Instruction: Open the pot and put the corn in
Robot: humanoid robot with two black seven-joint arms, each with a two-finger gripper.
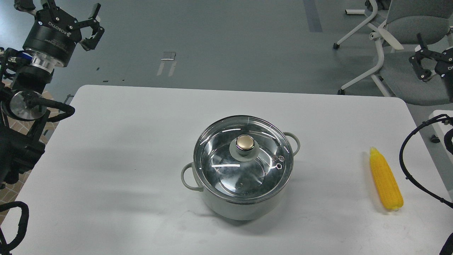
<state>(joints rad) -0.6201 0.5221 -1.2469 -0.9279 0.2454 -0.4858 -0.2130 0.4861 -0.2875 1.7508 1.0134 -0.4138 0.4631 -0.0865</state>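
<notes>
One white surface (124, 148) filled the lower part of the head view, carrying two things: one pot and one corn cob.

Nearest the viewer, just right of centre, stood the single pot (244, 203), round and pale grey-green, with two small loop handles, one at its near left and one at its far right. One glass lid (219, 159) sat closed on it, topped by one gold-coloured knob (245, 142); the shiny steel inside showed through the glass.

To the right, close to the surface's right edge and well apart from the pot, lay the one corn (385, 180), bright yellow, lengthwise front to back, its pointed tip aimed away from the viewer.

Farther back were two tools, both raised beyond the surface's corners and touching nothing. The left tool (72, 26) sat at the upper left, its fingers spread apart and empty, well apart from the pot and farther still from the corn. The right tool (423, 62) showed at the upper right edge, only partly in view, small and dark; it was open and empty. It hung beyond the corn, well apart from it.

Farthest back, on the grey floor (230, 46), stood one grey office chair (403, 32) with a white frame.
</notes>
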